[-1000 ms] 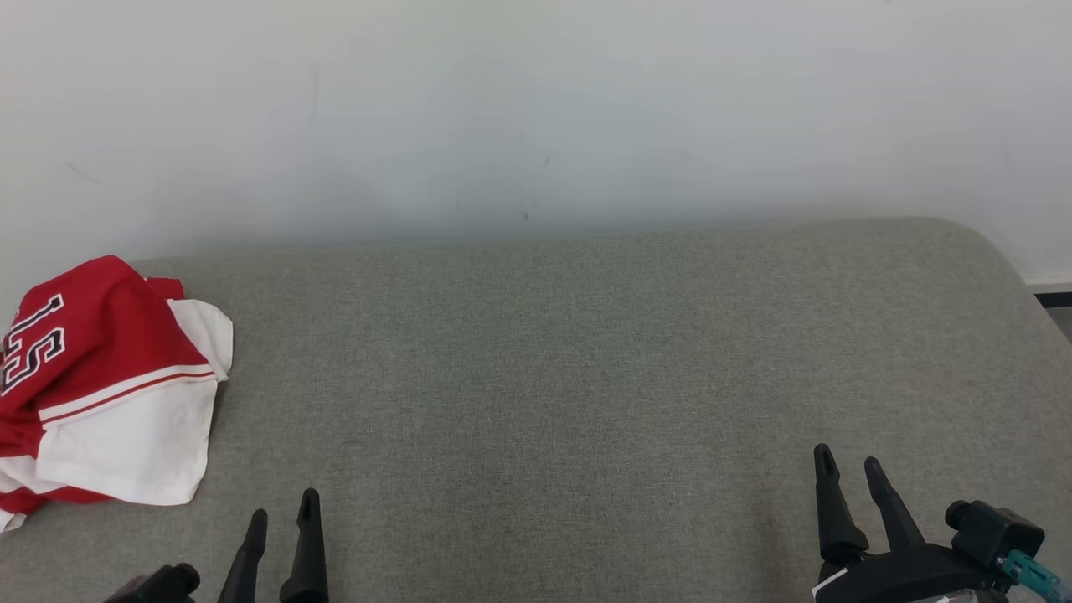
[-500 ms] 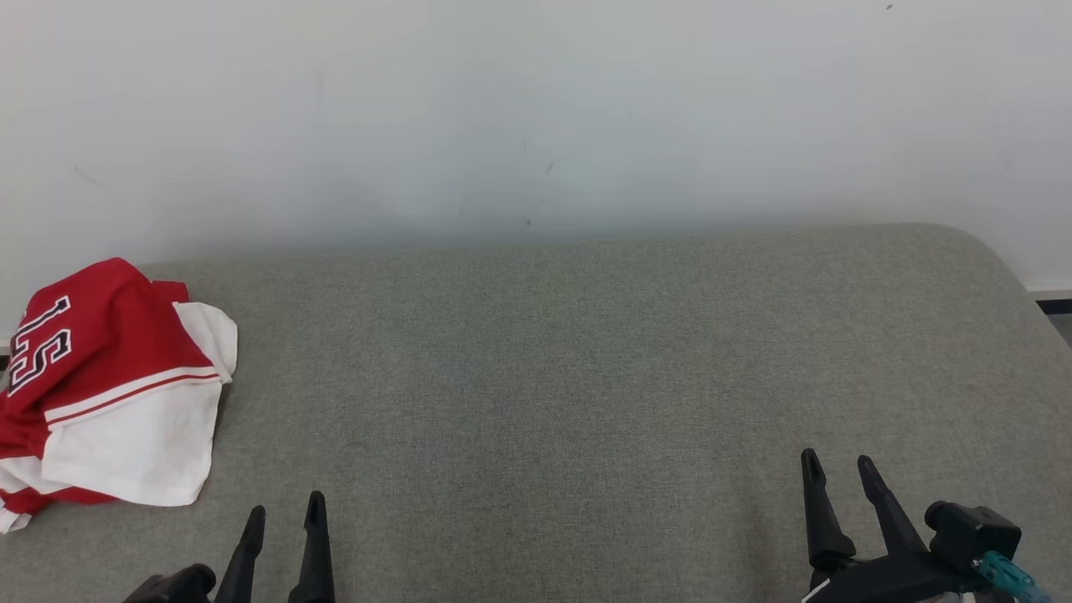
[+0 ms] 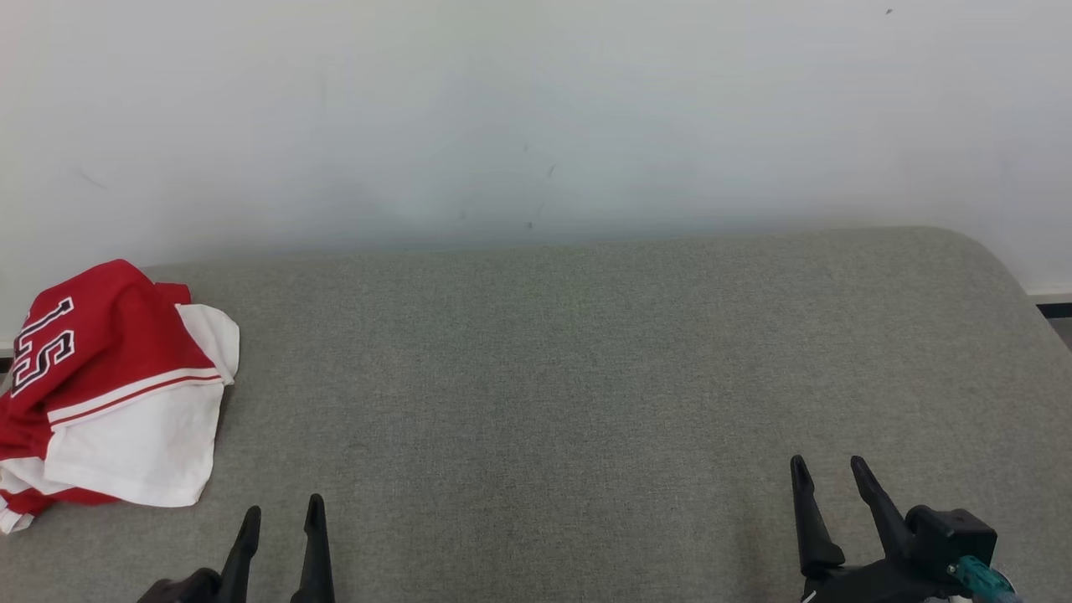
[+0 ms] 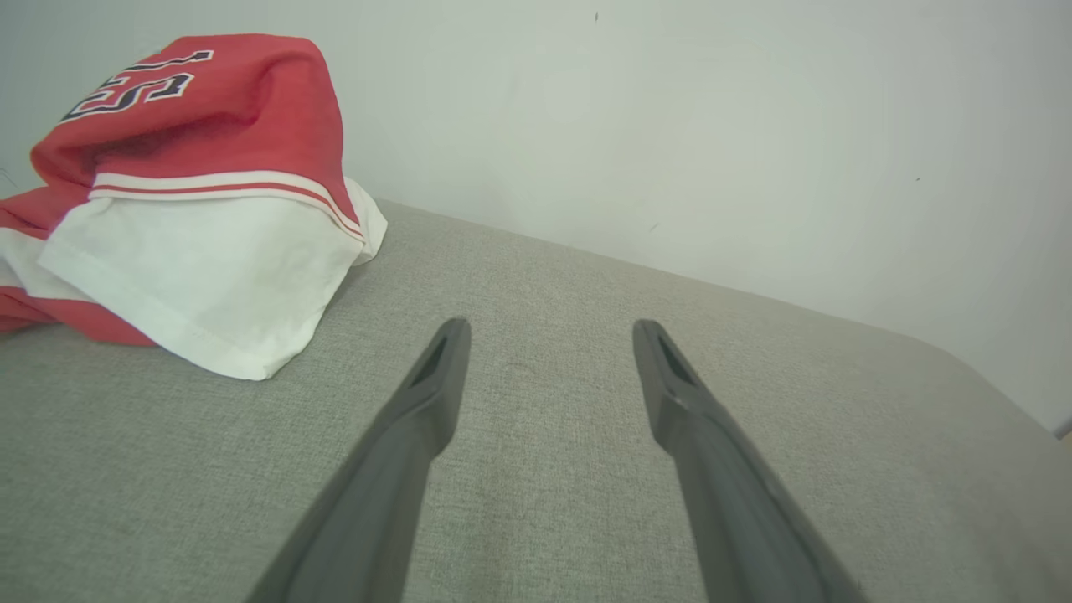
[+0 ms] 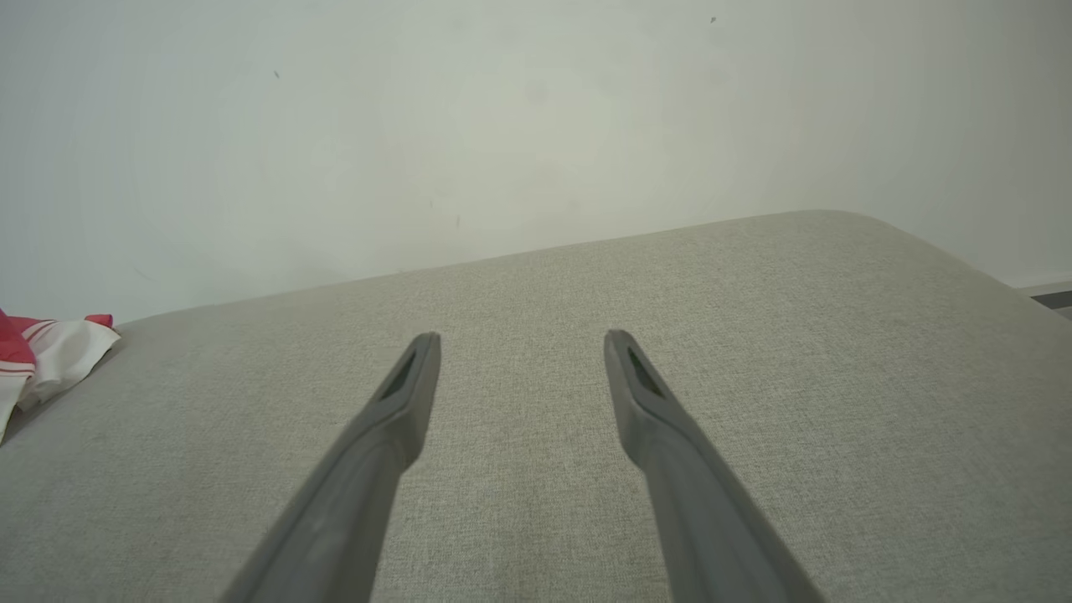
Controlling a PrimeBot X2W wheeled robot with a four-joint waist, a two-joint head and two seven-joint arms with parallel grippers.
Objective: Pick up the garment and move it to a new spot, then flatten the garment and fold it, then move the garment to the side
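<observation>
A red and white garment [image 3: 109, 394] with white-edged black lettering lies bunched at the far left of the grey padded surface [image 3: 586, 377]. In the left wrist view the garment [image 4: 193, 209] sits up and to the left of my fingers. My left gripper [image 3: 283, 511] is open at the lower left, a short way right of and nearer than the garment, holding nothing. At the lower right my right gripper [image 3: 827, 469] is open too, far from the cloth. The right wrist view catches a corner of the garment [image 5: 50, 352] at its left edge.
A plain white wall [image 3: 536, 109] rises behind the padded surface. The surface's rounded right corner [image 3: 997, 251] drops off toward a dark skirting strip [image 3: 1053, 308].
The head view has shifted slightly. Both grippers sit lower in the picture, and the right one has drifted left. The garment has not been touched.
</observation>
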